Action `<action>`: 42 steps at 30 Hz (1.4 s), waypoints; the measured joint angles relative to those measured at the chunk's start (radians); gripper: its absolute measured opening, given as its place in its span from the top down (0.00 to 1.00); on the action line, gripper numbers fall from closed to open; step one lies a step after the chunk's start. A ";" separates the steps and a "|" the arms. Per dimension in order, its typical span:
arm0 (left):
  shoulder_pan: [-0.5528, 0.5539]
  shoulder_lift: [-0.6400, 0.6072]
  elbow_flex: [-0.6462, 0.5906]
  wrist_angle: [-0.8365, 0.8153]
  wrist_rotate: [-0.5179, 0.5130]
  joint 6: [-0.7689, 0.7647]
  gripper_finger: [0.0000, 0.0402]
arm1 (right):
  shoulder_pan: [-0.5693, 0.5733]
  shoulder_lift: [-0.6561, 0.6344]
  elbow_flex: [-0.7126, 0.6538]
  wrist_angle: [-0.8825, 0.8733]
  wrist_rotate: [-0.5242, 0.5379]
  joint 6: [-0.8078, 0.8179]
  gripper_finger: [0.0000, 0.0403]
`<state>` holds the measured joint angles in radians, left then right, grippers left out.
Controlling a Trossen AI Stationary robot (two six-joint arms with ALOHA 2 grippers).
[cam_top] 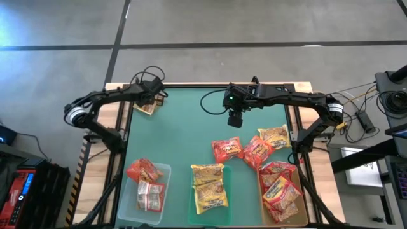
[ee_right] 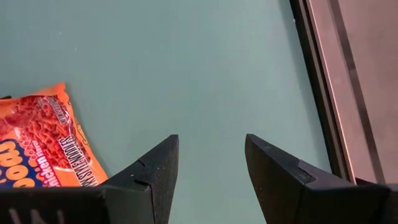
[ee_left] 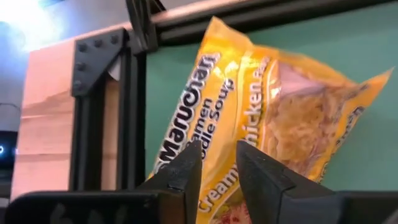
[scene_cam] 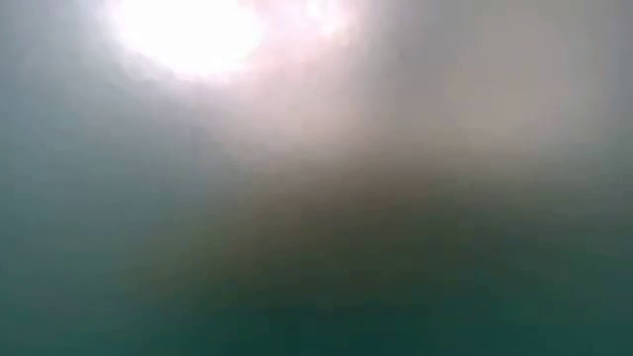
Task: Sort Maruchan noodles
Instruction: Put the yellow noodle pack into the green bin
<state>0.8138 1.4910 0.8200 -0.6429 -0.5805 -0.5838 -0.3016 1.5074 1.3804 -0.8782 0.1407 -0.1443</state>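
Observation:
A yellow Maruchan noodle packet [ee_left: 267, 93] lies at the far left corner of the green mat [cam_top: 184, 127], and my left gripper [ee_left: 219, 149] is closing above it there [cam_top: 148, 105]. My right gripper [ee_right: 208, 155] hangs open over the middle of the mat [cam_top: 235, 119], touching nothing. Two red packets [cam_top: 227, 151] [cam_top: 257, 151] and a yellow one [cam_top: 275, 137] lie loose on the mat to the right of centre. The low view shows only blur. My left gripper has the yellow packet below its two fingers, with an empty gap between them. The fingers slant down from the table's left side.
Three trays stand along the near edge: a clear one [cam_top: 166, 170] with red-orange packets, a green one [cam_top: 191, 197] with yellow packets, and a brown one [cam_top: 299, 191] with red packets. Black frame rails [ee_left: 127, 124] run along the mat's left and far edges beside the left gripper.

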 joint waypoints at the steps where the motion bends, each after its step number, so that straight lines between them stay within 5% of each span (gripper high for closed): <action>1: 0.001 0.009 0.000 0.002 0.009 0.002 0.80 | 0.000 0.000 0.000 -0.002 0.000 -0.001 0.57; 8: 0.002 0.031 0.000 0.077 0.138 0.077 0.84 | 0.000 0.000 0.000 -0.003 0.000 -0.006 0.57; 23: -0.067 0.010 0.016 0.109 0.682 0.239 0.89 | 0.000 0.000 0.000 0.001 0.000 -0.015 0.57; 26: -0.079 -0.020 0.049 0.111 0.608 0.255 0.89 | 0.000 0.000 0.000 0.000 -0.001 -0.015 0.57; 33: -0.070 -0.066 0.136 -0.046 0.102 0.129 0.90 | 0.000 0.000 -0.007 0.002 -0.001 -0.015 0.57; 42: 0.011 0.024 0.160 -0.171 0.144 0.088 0.90 | 0.000 0.000 -0.028 0.003 -0.001 -0.023 0.57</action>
<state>0.8253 1.5152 0.9802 -0.8139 -0.4366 -0.4962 -0.3018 1.5078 1.3526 -0.8757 0.1394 -0.1671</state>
